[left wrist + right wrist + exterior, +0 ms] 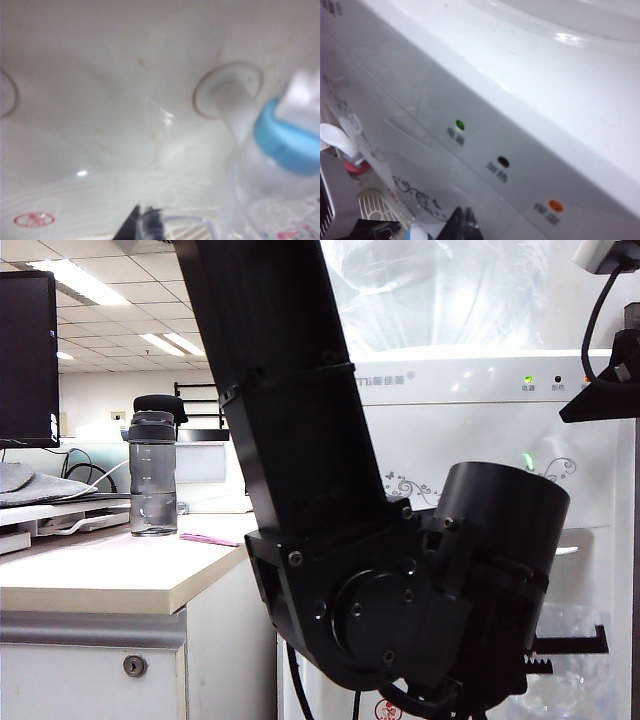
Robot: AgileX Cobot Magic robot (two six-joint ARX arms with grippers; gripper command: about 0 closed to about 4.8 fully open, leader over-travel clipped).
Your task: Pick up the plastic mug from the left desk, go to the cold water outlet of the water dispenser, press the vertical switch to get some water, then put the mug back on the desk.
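The smoky-grey bottle [153,475] stands on the left surface [90,575]; the left gripper [145,225], jaws closed on the clear plastic mug [172,220], holds it near the cold water outlet [287,142], evidently for filling, contents unclear; the right gripper [462,222] hovers by the water dispenser's [480,430] indicator lights, jaws shut on nothing.

The water dispenser [470,430] carries a small grey brand line on its white front, too faint to read. Tiny captions under its three indicator lights [503,162] read 电源 (power), 加热 (heating) and 保温 (keep warm). A red round stamp [33,219] is unreadable.
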